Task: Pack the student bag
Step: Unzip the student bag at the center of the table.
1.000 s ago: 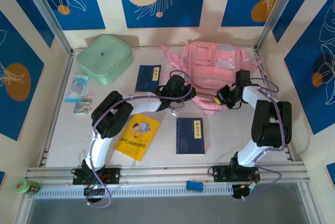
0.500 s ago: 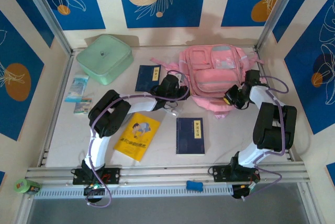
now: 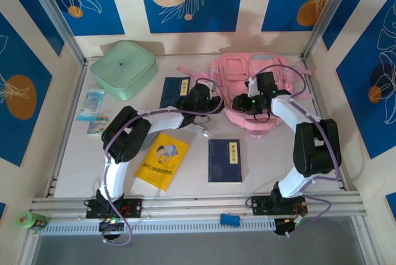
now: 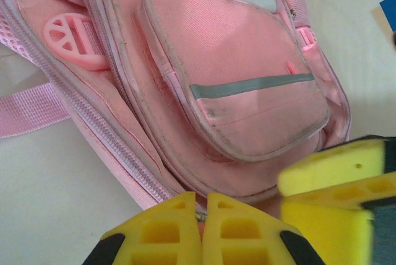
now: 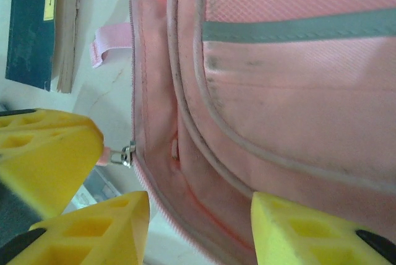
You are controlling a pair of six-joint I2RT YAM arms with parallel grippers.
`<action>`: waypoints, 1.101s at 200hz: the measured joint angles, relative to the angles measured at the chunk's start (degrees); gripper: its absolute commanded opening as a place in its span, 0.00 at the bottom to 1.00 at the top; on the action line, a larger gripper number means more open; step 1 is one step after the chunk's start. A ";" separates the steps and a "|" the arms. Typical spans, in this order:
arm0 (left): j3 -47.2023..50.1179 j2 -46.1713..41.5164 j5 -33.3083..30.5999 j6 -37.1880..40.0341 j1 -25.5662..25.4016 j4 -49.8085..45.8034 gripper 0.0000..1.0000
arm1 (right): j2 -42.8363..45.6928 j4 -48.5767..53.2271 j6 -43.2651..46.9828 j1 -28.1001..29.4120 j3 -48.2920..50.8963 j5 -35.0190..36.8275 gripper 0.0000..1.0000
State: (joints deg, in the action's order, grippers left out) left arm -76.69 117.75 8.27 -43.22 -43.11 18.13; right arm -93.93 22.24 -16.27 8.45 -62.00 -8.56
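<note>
right wrist: right tool (image 5: 201, 218) straddles student bag (image 5: 278, 104) edge.

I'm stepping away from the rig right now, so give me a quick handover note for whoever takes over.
Left fingers: shut on the small metal zip pull of the large soft pink fabric backpack.
Right fingers: open, straddling the backpack's edge, gripping nothing.
Done: nothing packed; the zip looks closed.
Left: unzip, then probably load the far dark blue book, the near dark blue book and the yellow book lying outside.
</note>
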 measured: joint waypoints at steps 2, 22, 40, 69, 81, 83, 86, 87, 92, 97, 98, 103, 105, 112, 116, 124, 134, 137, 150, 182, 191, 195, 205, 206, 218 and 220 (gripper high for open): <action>0.00 0.00 0.00 -0.02 0.00 -0.02 0.00 | -0.20 -0.24 0.44 0.04 0.00 -0.15 0.49; 0.00 0.00 0.00 -0.24 0.00 -0.02 0.00 | -1.99 -1.95 3.74 0.11 0.00 -2.16 0.49; 0.00 0.00 0.00 -0.42 0.02 -0.11 0.00 | -2.67 -3.56 6.25 0.11 0.02 -4.59 0.47; 0.00 0.00 0.00 -1.11 0.09 -0.11 0.00 | -2.97 -5.07 9.46 0.11 0.00 -8.22 0.45; 0.00 0.00 0.02 -1.46 0.15 -0.09 0.00 | -3.39 -4.83 9.99 0.11 -0.26 -8.90 0.44; 0.00 0.00 0.02 -1.46 0.15 -0.11 0.00 | -3.52 -4.70 10.08 0.11 -0.39 -8.98 0.43; 0.00 0.00 0.02 -1.49 0.15 -0.09 0.00 | -3.76 -4.59 10.12 0.11 -0.59 -9.07 0.43; 0.00 0.00 0.00 -1.49 0.17 -0.11 0.00 | -3.91 -4.52 10.19 0.13 -0.68 -9.09 0.43; 0.00 0.00 0.00 -1.51 0.20 -0.11 0.00 | -4.28 -4.44 10.29 0.13 -0.96 -9.25 0.43; 0.00 0.00 0.02 -1.57 0.24 -0.09 0.00 | -4.70 -4.37 10.34 0.13 -1.16 -9.35 0.43; 0.00 0.00 0.02 -1.62 0.24 -0.11 0.00 | -4.81 -4.35 10.36 0.13 -1.20 -9.38 0.43; -0.02 0.00 0.00 -1.73 0.28 -0.11 0.00 | -5.11 -4.13 10.36 0.20 -1.29 -9.46 0.43; -0.02 0.00 0.00 -1.77 0.31 -0.11 0.00 | -5.25 -4.04 10.36 0.24 -1.31 -9.49 0.43; -0.04 0.00 0.00 -1.92 0.39 -0.11 0.00 | -5.51 -3.54 10.40 0.39 -1.31 -9.44 0.42; -0.04 0.00 0.00 -2.05 0.48 -0.11 0.00 | -5.64 -3.21 10.40 0.48 -1.31 -9.33 0.42; -0.04 0.00 0.02 -2.34 0.63 -0.11 0.00 | -5.73 -2.67 10.47 0.72 -1.31 -8.87 0.41; -0.07 0.00 0.02 -2.58 0.85 -0.11 0.00 | -5.73 -2.23 10.58 1.20 -1.31 -8.39 0.39; -0.09 0.00 0.02 -2.58 0.90 -0.11 0.00 | -5.73 -2.14 10.67 1.38 -1.31 -8.31 0.38; -0.24 0.00 0.02 -2.80 1.11 -0.15 0.00 | -5.75 -1.90 11.06 1.92 -1.36 -7.89 0.33; -0.74 0.00 -0.02 -2.82 1.40 -0.17 0.00 | -7.02 -0.61 12.00 2.86 -3.21 -7.21 0.16; -0.74 0.00 -0.02 -2.84 1.53 -0.28 0.00 | -7.65 -0.07 12.37 2.97 -3.96 -7.32 0.12; -0.74 0.00 -0.02 -2.84 1.60 -0.39 0.00 | -7.93 0.22 12.31 3.06 -4.31 -7.37 0.10; -0.74 0.00 -0.02 -2.82 1.79 -0.59 0.00 | -8.31 0.83 12.81 3.28 -5.05 -7.34 0.07; -0.74 0.00 -0.02 -2.82 1.79 -0.59 0.00 | -8.33 0.87 12.79 3.30 -5.09 -7.34 0.06; -0.74 0.00 0.02 -2.80 2.14 -0.59 0.00 | -8.33 1.36 13.44 3.76 -5.42 -7.06 0.03; -0.74 -0.02 0.02 -2.80 2.21 -0.59 0.00 | -8.31 1.38 13.31 3.85 -5.49 -6.99 0.02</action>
State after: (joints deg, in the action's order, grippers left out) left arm -77.43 117.73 8.29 -46.02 -40.91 17.54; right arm -102.24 23.62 -2.96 12.29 -67.48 -15.55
